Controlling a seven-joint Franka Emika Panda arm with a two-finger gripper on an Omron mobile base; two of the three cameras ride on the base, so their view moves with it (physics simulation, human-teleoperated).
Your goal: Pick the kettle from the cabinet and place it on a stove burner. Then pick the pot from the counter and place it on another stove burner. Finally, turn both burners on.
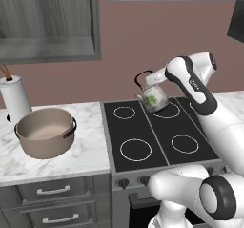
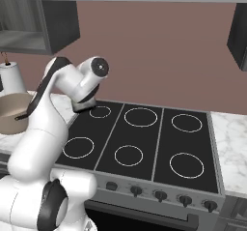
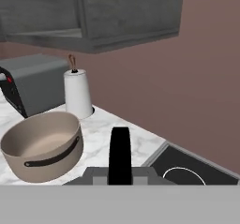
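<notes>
I see the kettle (image 1: 154, 98), small and white with a green-and-red floral print and a thin black arched handle, hanging above the back middle ring of the black cooktop (image 1: 143, 131). My gripper (image 1: 148, 80) is clamped on that handle. The tan pot (image 1: 45, 132), lidless with dark side handles, sits on the marble counter (image 1: 90, 148) left of the cooktop, near its edge. A paper-towel roll (image 1: 15, 98) stands behind the pot. The front burners lie bare, and the cabinet (image 1: 47, 22) hangs closed above.
</notes>
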